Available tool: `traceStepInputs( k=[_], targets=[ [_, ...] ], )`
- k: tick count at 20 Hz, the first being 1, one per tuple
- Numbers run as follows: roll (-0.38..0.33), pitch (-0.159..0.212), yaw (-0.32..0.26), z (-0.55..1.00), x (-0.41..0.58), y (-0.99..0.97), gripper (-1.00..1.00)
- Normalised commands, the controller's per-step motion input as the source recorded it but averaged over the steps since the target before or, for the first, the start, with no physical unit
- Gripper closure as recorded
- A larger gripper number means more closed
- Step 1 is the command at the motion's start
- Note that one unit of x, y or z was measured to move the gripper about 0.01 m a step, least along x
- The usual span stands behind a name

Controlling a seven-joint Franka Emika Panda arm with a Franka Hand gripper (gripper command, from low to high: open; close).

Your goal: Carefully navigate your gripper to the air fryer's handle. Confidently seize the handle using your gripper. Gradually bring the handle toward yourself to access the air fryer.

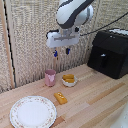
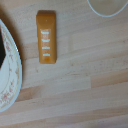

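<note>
High above the counter, the gripper hangs with its jaws apart and empty, the orange block in view below. Well apart from it, the air fryer sits at the counter's far corner on the exterior view's right, its handle untouched.
</note>
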Motion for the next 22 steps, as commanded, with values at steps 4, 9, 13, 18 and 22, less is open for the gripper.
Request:
traceStepInputs(
  k=[4, 9, 13, 18, 22],
  targets=[
    [-0.191, -0.009, -0.207, 0.0, 0.134, 0.07, -1.0],
    [-0.181, -0.062, -0.313, 0.0, 0.201, 0.0, -1.0],
    [-0.22, -0.067, -0.288, 0.0, 0.241, 0.0, -1.0],
    [-0.333, -0.053, -0.228, 0.0, 0.228, -0.01, -1.0],
    [-0.373, -0.056, -0.19, 0.0, 0.199, -0.05, -1.0]
  ],
)
